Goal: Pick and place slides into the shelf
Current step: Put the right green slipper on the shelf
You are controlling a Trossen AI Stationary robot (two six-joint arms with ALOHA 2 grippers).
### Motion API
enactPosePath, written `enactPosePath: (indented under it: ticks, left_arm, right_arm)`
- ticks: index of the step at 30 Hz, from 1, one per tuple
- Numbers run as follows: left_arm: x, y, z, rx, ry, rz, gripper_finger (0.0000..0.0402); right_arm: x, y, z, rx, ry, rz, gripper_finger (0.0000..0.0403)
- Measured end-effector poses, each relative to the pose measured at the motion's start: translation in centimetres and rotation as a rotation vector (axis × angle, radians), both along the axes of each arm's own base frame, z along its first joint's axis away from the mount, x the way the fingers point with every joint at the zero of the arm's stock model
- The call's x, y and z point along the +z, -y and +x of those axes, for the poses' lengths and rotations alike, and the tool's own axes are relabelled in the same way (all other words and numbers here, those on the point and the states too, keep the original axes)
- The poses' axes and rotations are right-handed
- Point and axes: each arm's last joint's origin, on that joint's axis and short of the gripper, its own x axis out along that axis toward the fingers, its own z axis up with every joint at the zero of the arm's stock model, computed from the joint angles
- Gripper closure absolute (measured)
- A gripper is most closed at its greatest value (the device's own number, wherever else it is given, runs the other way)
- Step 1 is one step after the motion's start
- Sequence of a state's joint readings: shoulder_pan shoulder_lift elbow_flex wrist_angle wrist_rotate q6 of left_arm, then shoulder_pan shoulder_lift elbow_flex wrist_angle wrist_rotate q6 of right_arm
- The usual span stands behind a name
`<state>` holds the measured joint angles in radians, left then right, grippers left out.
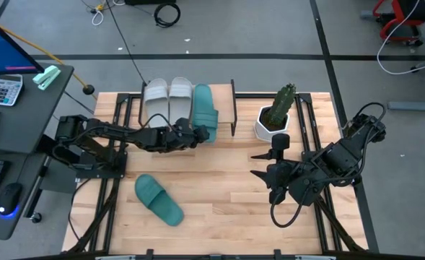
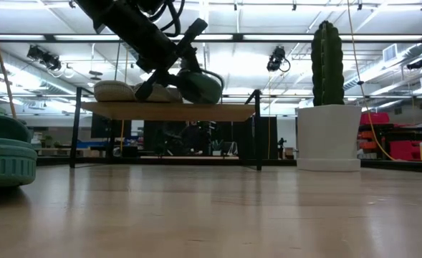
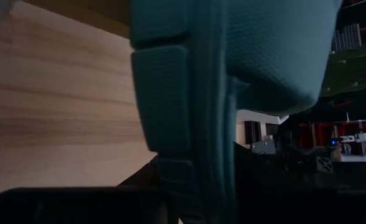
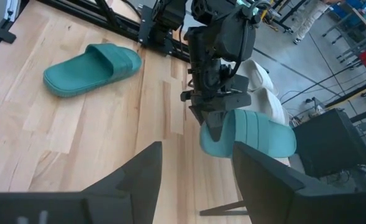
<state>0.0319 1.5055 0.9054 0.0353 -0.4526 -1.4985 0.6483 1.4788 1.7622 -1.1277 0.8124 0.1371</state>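
The shelf [image 1: 226,108] stands at the table's far side, a light board on black legs. Two pale slides [image 1: 167,97] lie side by side on its board, soles down. A teal slide [image 1: 205,108] lies beside them on their right. My left gripper [image 1: 189,136] is shut on its near end. The second teal slide [image 1: 158,200] lies flat on the table near the front left, also seen in the right wrist view [image 4: 92,67]. My right gripper [image 4: 198,180] hovers open over the table's right half, touching nothing. My left gripper holds the teal slide by its near end [image 4: 223,134], pinched between the two fingers. It comes from the table's left, slanting down, with the fingers across the slide. The slide's far part rests on the shelf board [image 2: 196,111]. The near end sits slightly raised.
A white pot with a cactus [image 1: 275,115] stands right of the shelf on the table's far right. The shelf board has free room right of the teal slide. A desk with a calculator and a mouse [image 1: 10,191] stands left of the table.
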Motion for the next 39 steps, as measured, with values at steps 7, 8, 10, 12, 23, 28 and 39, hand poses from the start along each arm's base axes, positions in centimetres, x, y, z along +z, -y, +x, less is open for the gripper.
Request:
enactPosePath:
  ticks: [7,8,10,12,23,28,39]
  left_arm:
    - [0.1,0.1,0.0,-0.024,0.003,0.005,0.0293]
    - [0.2,0.1,0.1,-0.034,0.009,0.005,0.0296]
    - [0.3,0.1,0.2,-0.046,0.02,0.012,0.0298]
    - [0.6,0.2,0.3,-0.061,0.042,0.02,0.0299]
    - [1.1,0.1,0.4,-0.043,0.077,0.053,0.028]
    - [1.5,0.0,0.0,0.004,0.08,0.078,0.0298]
    - [1.6,0.5,-0.7,0.046,0.027,0.115,0.034]
  right_arm:
    - [0.0,0.0,0.0,0.0,0.0,0.0,0.0202]
    - [0.0,0.0,0.0,0.001,0.0,0.001,0.0202]
    - [0.0,0.0,0.0,0.001,-0.001,0.001,0.0202]
    - [0.0,0.0,0.0,0.001,-0.001,0.001,0.0202]
    - [0.0,0.0,0.0,-0.002,0.002,0.008,0.0202]
    - [0.0,0.0,0.0,-0.01,0.006,0.022,0.0202]
    - [-2.5,-0.9,1.0,0.017,-0.012,0.039,0.0202]
